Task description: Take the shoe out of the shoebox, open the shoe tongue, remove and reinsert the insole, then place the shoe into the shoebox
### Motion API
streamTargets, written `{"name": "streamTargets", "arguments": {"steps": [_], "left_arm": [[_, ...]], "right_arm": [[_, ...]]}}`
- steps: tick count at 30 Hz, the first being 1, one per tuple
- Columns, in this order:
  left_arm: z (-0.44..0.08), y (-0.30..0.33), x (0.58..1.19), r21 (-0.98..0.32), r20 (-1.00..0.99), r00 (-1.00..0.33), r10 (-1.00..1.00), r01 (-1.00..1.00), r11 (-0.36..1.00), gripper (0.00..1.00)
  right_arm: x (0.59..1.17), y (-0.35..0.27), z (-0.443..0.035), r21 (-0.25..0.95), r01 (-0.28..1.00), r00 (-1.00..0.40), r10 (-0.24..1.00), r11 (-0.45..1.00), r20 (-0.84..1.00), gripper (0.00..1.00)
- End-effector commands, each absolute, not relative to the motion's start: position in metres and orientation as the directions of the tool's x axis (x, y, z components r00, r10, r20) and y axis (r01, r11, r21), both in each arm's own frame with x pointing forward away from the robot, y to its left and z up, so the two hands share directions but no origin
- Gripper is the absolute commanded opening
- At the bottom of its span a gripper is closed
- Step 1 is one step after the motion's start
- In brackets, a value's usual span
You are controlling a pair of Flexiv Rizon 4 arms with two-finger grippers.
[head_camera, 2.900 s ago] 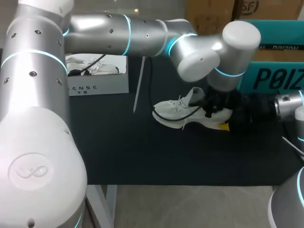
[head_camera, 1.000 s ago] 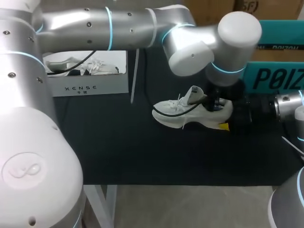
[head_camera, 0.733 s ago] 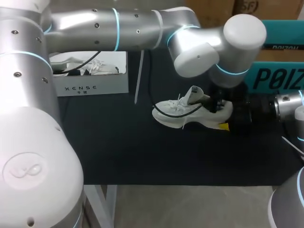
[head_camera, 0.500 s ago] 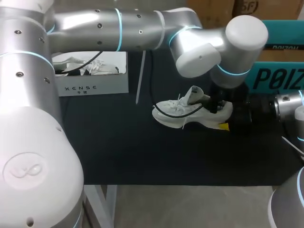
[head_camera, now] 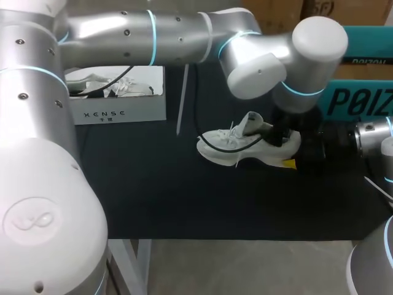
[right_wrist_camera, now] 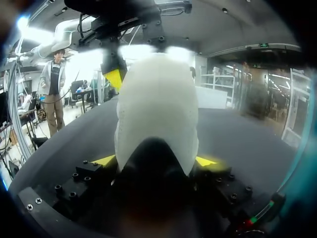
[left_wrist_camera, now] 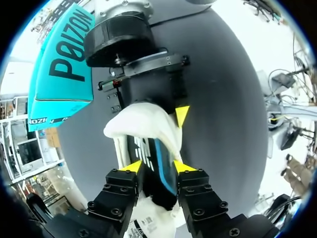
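The white shoe (head_camera: pixel 239 147) stands upright on the black table, toe to the left, tongue raised. My right gripper (head_camera: pixel 302 150) comes in from the right and is shut on the heel; in the right wrist view its yellow tips (right_wrist_camera: pixel 105 159) press both sides of the white heel (right_wrist_camera: pixel 156 109). My left gripper (head_camera: pixel 279 132) hangs over the shoe's opening. Seen from the left wrist, the left gripper (left_wrist_camera: pixel 157 166) stands open just above the dark insole (left_wrist_camera: pixel 153 166), which lies inside the shoe (left_wrist_camera: pixel 141 124). The right gripper (left_wrist_camera: pixel 146 82) shows behind the heel.
A white shoebox (head_camera: pixel 116 110) at the back left holds another white shoe (head_camera: pixel 113 86). A thin white strip (head_camera: pixel 182 101) leans beside it. A teal box (head_camera: pixel 359 92) stands at the back right. A black cable (head_camera: pixel 212 142) loops over the shoe.
The left gripper's fingers have gone from shut to parted over the shoe's opening. The left arm shifted slightly right. The shoe and right gripper stayed put.
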State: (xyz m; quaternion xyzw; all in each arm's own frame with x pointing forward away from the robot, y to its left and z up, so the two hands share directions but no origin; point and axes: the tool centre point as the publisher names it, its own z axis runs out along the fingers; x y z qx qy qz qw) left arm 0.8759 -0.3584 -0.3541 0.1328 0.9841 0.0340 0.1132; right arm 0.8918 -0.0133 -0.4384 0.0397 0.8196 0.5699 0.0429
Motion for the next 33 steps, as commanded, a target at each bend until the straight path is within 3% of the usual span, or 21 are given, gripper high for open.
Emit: {"name": "streamTargets", "arguments": {"steps": [1,19,22,23,25,26,28,29,30,33], "left_arm": [[-0.362,-0.353,0.873,0.099,-0.204,-0.942,0.266,0.25,0.963,0.36],[-0.373,-0.359,0.876,0.13,-0.198,-0.94,0.278,0.256,0.958,0.38],[-0.379,-0.359,0.878,0.132,-0.2,-0.942,0.269,0.247,0.96,0.46],[-0.382,-0.36,0.88,0.132,-0.201,-0.942,0.268,0.245,0.961,0.52],[-0.387,-0.362,0.884,0.138,-0.208,-0.941,0.267,0.242,0.96,0.73],[-0.389,-0.362,0.886,0.14,-0.209,-0.94,0.268,0.242,0.96,0.77],[-0.393,-0.363,0.889,0.143,-0.208,-0.941,0.267,0.241,0.96,0.71],[-0.397,-0.363,0.892,0.148,-0.208,-0.942,0.265,0.237,0.96,0.45],[-0.398,-0.364,0.894,0.149,-0.209,-0.941,0.265,0.237,0.96,0.0],[-0.398,-0.364,0.896,0.147,-0.213,-0.939,0.269,0.241,0.959,0.0]], "right_arm": [[0.894,-0.01,-0.445,0.937,0.017,-0.993,0.113,0.349,-0.024,0.0],[0.894,-0.01,-0.445,0.937,0.017,-0.993,0.113,0.349,-0.024,0.0],[0.894,-0.01,-0.445,0.937,0.017,-0.993,0.113,0.349,-0.024,0.0],[0.894,-0.01,-0.445,0.937,0.017,-0.993,0.113,0.349,-0.024,0.0],[0.894,-0.01,-0.445,0.937,0.017,-0.993,0.113,0.349,-0.024,0.0],[0.894,-0.01,-0.445,0.937,0.017,-0.993,0.113,0.349,-0.024,0.0],[0.894,-0.01,-0.445,0.937,0.017,-0.993,0.113,0.349,-0.024,0.0],[0.894,-0.01,-0.445,0.937,0.017,-0.993,0.113,0.349,-0.024,0.0],[0.894,-0.01,-0.445,0.937,0.017,-0.993,0.113,0.349,-0.024,0.0],[0.894,-0.01,-0.445,0.937,0.017,-0.993,0.113,0.349,-0.024,0.0]]}}
